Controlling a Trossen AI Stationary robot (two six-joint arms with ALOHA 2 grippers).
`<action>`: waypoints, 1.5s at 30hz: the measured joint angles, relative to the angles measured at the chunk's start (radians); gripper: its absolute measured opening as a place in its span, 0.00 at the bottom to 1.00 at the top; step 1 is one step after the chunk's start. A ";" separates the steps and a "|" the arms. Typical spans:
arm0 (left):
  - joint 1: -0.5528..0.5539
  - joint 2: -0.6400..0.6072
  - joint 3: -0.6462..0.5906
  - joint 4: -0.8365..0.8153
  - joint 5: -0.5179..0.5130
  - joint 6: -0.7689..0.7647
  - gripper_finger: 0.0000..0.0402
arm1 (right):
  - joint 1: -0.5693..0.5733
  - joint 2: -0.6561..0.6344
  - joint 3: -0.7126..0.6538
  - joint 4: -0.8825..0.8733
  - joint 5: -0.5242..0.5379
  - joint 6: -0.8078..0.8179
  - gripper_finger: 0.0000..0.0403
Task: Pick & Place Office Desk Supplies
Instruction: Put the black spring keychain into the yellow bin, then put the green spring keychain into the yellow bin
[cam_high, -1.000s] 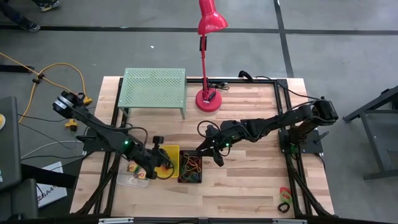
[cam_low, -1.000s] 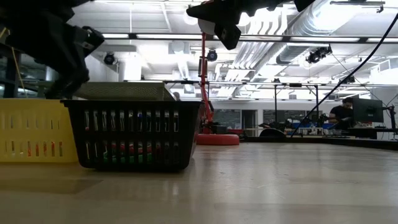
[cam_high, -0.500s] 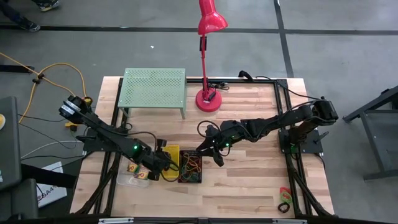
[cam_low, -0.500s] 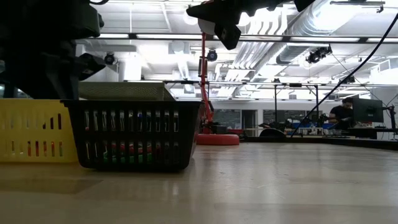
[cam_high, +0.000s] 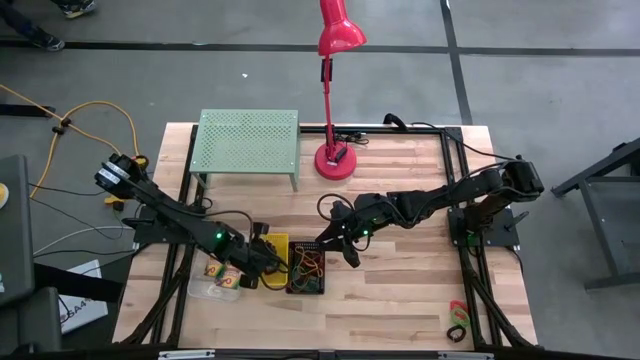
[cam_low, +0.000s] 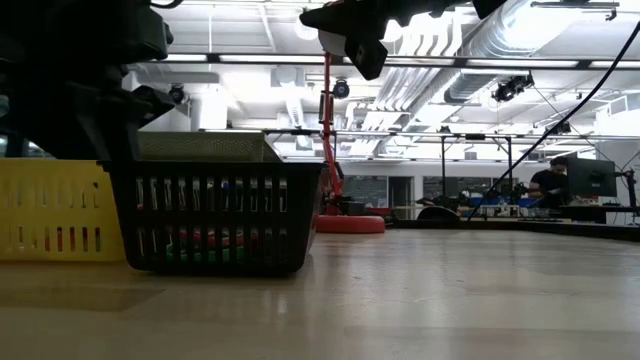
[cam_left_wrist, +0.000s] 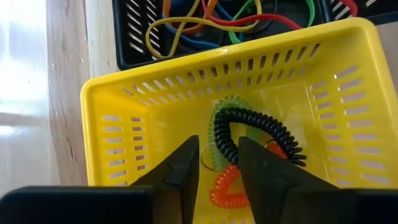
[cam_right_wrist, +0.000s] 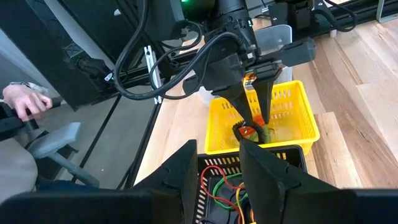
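At the near middle of the table (cam_high: 400, 300) I count three bins in a row: a clear bin (cam_high: 208, 289) on the left, a yellow bin (cam_high: 276, 246) in the middle and a black mesh bin (cam_high: 306, 268) touching its right side. From above I can pick out two crayon boxes (cam_high: 214, 271), lying inside the clear bin; a third I cannot find. A small cluster of coloured loops (cam_high: 459, 320) sits alone at the near right corner, well apart from the bins.

My left gripper (cam_left_wrist: 217, 163) hangs over the yellow bin with its fingers (cam_left_wrist: 184, 167) spread and nothing between them. Both wrist views let me look into that bin: three coiled loops lie on its floor, one black (cam_left_wrist: 252, 129), one pale green (cam_left_wrist: 219, 119) and one orange-red (cam_left_wrist: 225, 190), tangled together. The same views show thin elastic bands (cam_left_wrist: 205, 25) in several colours inside the black mesh bin.

My right gripper (cam_high: 346, 250) hovers above the far right edge of the black mesh bin, fingers parted and empty. Its wrist view shows the left gripper from the front, poised over the yellow bin, and a person's hand (cam_right_wrist: 25, 99) beyond the table's left side.

The low view gives only the side walls of the yellow and black bins. A red lamp (cam_high: 338, 60) and a green perforated rack (cam_high: 248, 145) stand at the far edge.
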 joint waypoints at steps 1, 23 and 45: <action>0.000 0.000 0.000 0.000 0.000 0.000 0.27 | 0.000 0.000 0.000 0.000 0.000 0.000 0.27; 0.008 -0.149 0.089 0.336 -0.167 0.469 0.29 | 0.000 0.000 0.000 -0.134 0.000 0.005 0.27; 0.040 -0.156 0.089 0.475 -0.167 0.535 0.29 | 0.147 0.000 0.000 -0.711 0.014 0.339 0.27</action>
